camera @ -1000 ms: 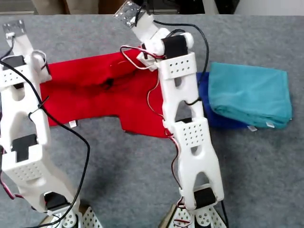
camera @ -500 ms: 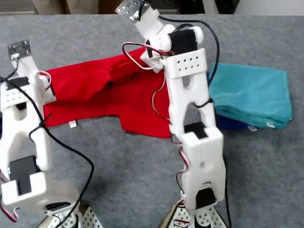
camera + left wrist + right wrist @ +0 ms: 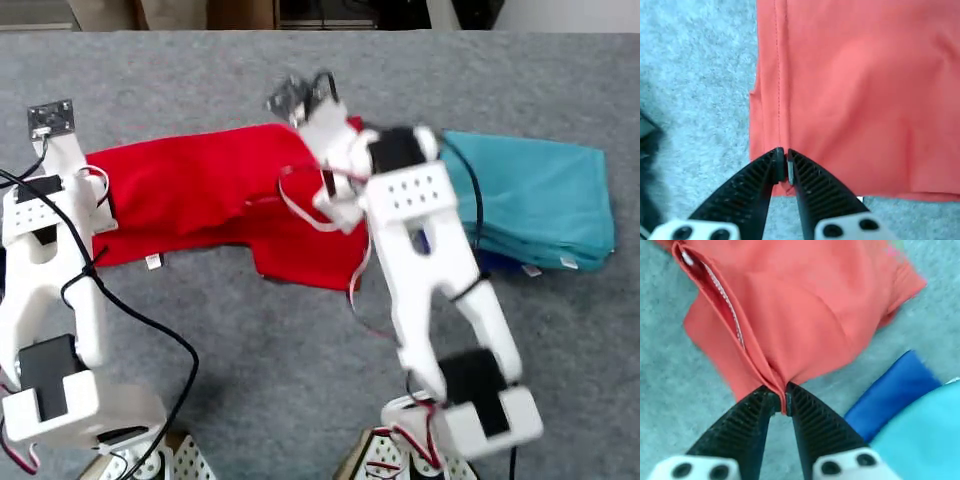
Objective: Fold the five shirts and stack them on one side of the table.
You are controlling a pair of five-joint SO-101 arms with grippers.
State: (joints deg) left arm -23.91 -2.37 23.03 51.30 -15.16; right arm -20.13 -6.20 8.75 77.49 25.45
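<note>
The left claw (image 3: 781, 165) clamped one edge of the rumpled red cloth shirt (image 3: 200, 190), the right claw (image 3: 781, 397) another; the shirt lay across the high view's upper left on the grey counter (image 3: 250, 380).

A grey felt-covered tabletop (image 3: 250, 380) fills the scene under soft, even light. Past its far edge stand brown wooden furniture (image 3: 240, 12), dark shadowed clutter (image 3: 400, 12) and a pale surface (image 3: 570, 14) by the far right corner.
</note>
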